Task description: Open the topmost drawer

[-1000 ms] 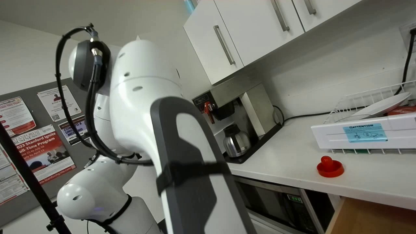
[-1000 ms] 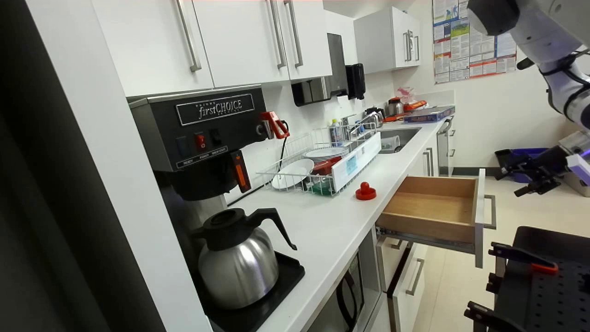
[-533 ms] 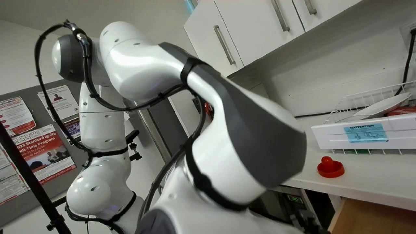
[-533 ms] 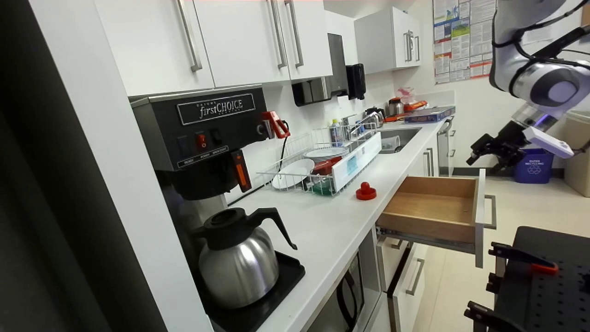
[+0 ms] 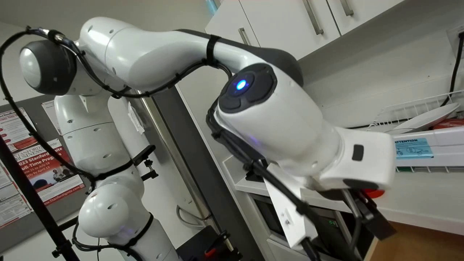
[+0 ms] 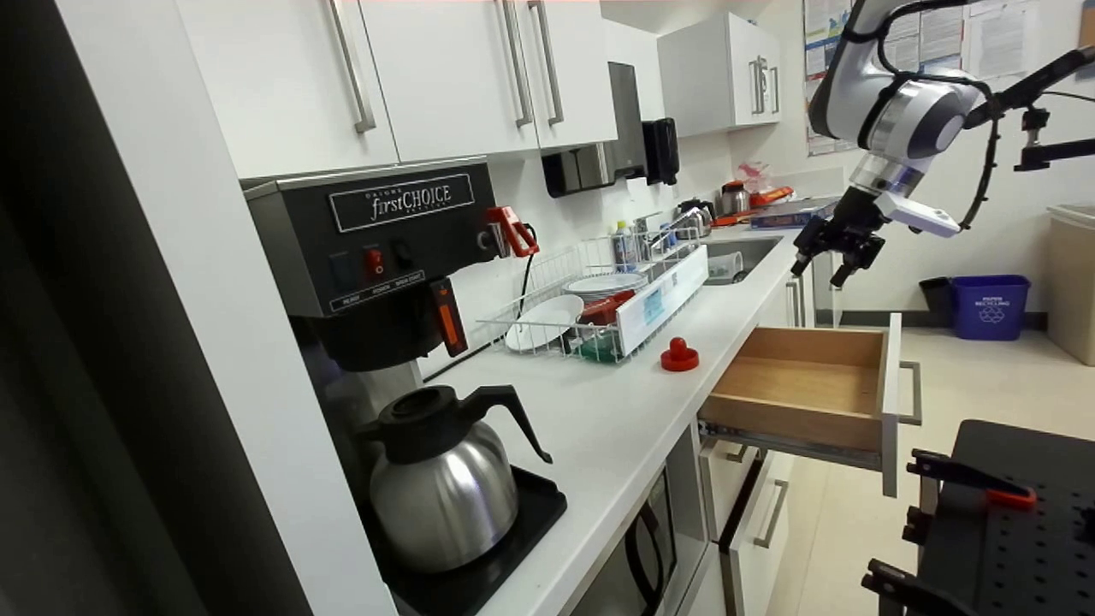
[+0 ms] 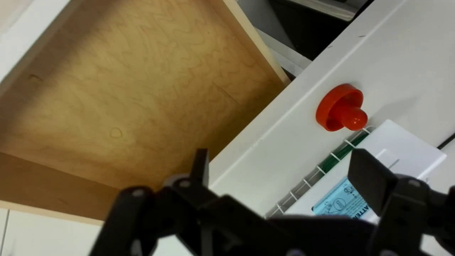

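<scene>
Nearest in the wrist view: black, blunt-tipped, two-fingered claw [image 7: 279, 163], jaws spread wide, nothing held between. Next, on the smooth white countertop [image 6: 582, 411]: round red knobbed disc [image 7: 339, 110], plastic by the look, just beside a white wire dish rack [image 6: 637, 325]. Lower, beneath countertop level: pale wooden box-shaped topmost drawer [image 6: 796, 385] with flat white front [image 6: 890, 411], standing well out, apart from the claw. Probably light, stiff-walled and hardly fragile; likely to glide readily on the grey metal slide rail [image 6: 787, 442], so best moved gently and straight, without twisting. Farther out, beyond the wrist view: squared grey metal bar handle [image 6: 916, 393] on the outer face of that front. Rigid, perhaps slippery. Best hold: mid-bar, jaws either side, rather than the thin wooden rim [image 7: 258, 41]. Opening judged already achieved; no grip apparently called for.
</scene>
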`<act>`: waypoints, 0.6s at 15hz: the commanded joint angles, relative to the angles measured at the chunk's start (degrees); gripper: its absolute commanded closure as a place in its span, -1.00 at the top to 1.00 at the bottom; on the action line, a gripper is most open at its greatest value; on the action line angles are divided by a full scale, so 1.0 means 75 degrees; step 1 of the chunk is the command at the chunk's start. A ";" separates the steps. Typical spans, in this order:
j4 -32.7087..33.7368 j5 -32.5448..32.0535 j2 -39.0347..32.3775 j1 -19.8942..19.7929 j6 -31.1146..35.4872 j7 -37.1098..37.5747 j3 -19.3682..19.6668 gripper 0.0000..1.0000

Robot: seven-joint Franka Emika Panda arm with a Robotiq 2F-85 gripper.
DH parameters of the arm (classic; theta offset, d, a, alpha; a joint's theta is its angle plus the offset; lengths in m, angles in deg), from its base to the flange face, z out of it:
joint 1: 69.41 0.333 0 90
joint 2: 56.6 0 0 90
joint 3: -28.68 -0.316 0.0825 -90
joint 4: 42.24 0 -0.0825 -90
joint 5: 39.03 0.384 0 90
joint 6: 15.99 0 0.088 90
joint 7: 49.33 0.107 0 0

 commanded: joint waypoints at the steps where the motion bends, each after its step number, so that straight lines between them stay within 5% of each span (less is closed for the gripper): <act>1: -0.0373 -0.1021 0.0776 -0.0348 0.0715 0.1006 -0.0946 1.00; 5: -0.0175 -0.1218 0.0539 -0.0906 0.0711 0.1169 -0.1709 1.00; 9: -0.0222 -0.1273 0.0578 -0.0974 0.0725 0.1181 -0.1775 1.00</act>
